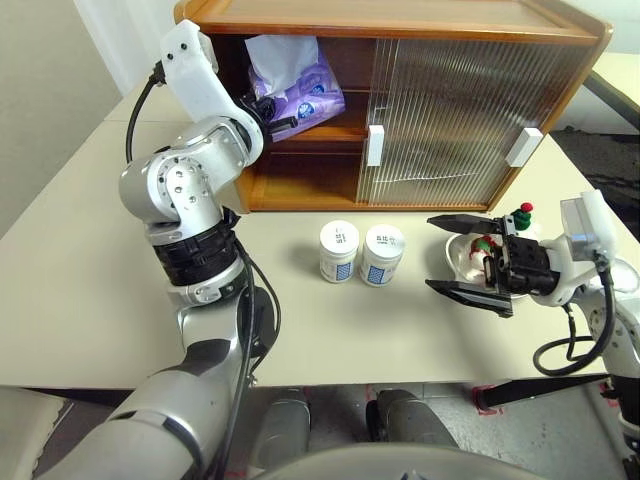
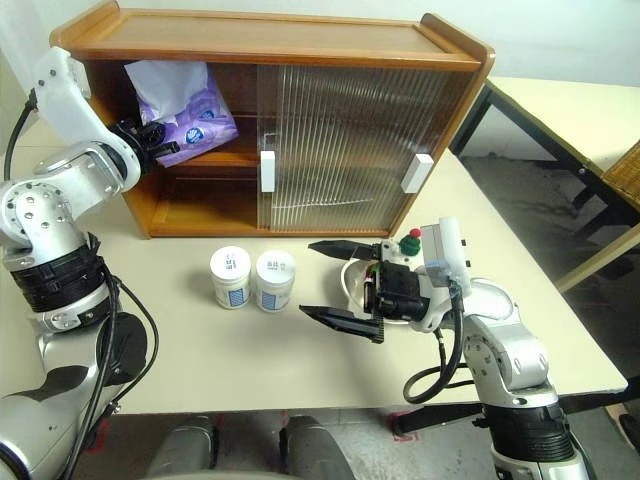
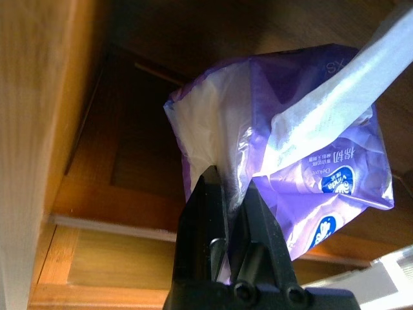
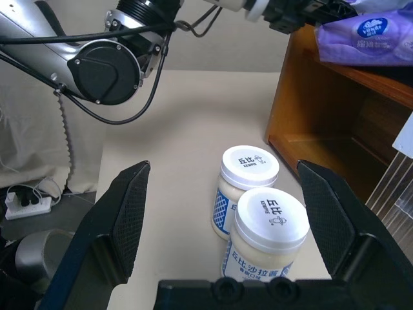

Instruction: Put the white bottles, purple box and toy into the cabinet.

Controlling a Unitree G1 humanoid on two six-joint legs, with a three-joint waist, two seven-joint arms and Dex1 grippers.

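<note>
1. Left gripper [image 1: 272,112]: clamped on the purple tissue pack [image 1: 300,88], held inside the cabinet [image 1: 400,30] at its upper shelf.
2. Right gripper [image 1: 452,255]: spread wide, empty, above the desk [image 1: 80,290].
3. Two white jars [image 1: 339,250] [image 1: 382,254]: upright, touching, before the cabinet.
4. Plush bear [image 1: 518,215]: behind the right gripper.

cabinet [image 1: 420,30]: warm brown wood, ribbed translucent doors, white handles | purple box [image 1: 300,95]: lilac with blue round logo, white tissue on top | white bottles [image 1: 360,252]: white lids, blue-printed labels | toy [image 1: 520,215]: green hat, red pompom | table [image 1: 80,280]: plain beige | both hands: black fingers
</note>
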